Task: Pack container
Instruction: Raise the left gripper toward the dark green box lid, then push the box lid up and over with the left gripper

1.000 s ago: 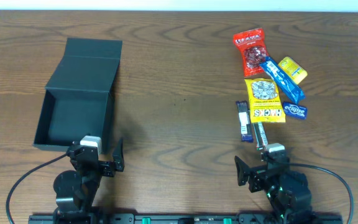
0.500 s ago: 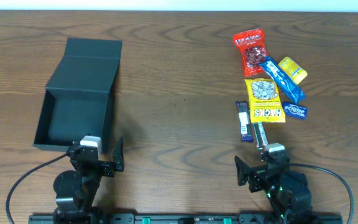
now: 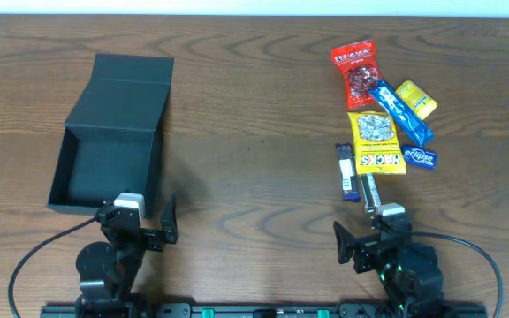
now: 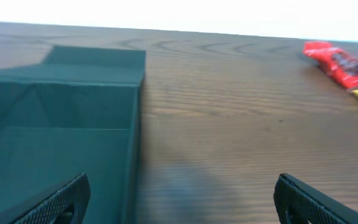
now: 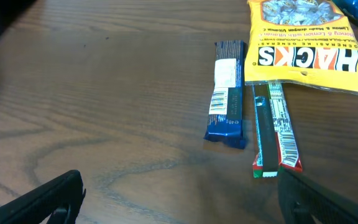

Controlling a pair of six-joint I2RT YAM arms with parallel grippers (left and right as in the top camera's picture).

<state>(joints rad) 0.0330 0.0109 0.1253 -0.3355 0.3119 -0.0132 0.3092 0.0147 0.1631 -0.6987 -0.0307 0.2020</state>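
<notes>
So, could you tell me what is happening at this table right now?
Packing has not begun. The box sits open and looks empty on the left, while the snack packets lie in a cluster on the right. Both arms rest at the near edge: the left tool beside the box, the right tool near the blue bar, both open and holding nothing.

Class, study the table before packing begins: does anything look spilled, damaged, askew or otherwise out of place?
Nothing stands out. The container sits open and empty, lid flap laid back. The snack packets lie intact in a loose, overlapping cluster. The left pincer and right pincer are open, holding nothing.
</notes>
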